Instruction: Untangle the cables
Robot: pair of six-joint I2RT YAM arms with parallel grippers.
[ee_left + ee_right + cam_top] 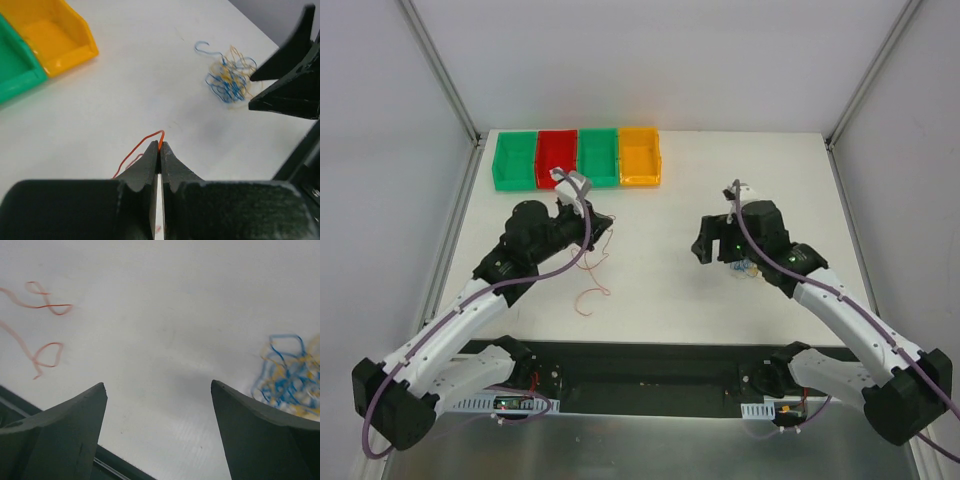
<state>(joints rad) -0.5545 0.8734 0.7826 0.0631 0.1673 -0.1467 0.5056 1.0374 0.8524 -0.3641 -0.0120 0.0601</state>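
My left gripper (160,146) is shut on a thin orange cable (142,142), which loops out past the fingertips. In the top view the left gripper (608,224) sits left of centre, and the orange cable (588,295) trails from it down onto the white table. A tangle of blue, yellow and white cables (230,77) lies to the right, half under my right arm (750,268). My right gripper (159,384) stands wide open above bare table with nothing between its fingers. The tangle (290,377) is just outside its right finger and the orange cable (42,352) is far to its left.
Along the table's far edge stands a row of bins: green (513,160), red (557,152), green (598,155) and orange-yellow (639,155). The orange-yellow bin (55,35) shows in the left wrist view. The right gripper's dark fingers (287,75) stand beside the tangle.
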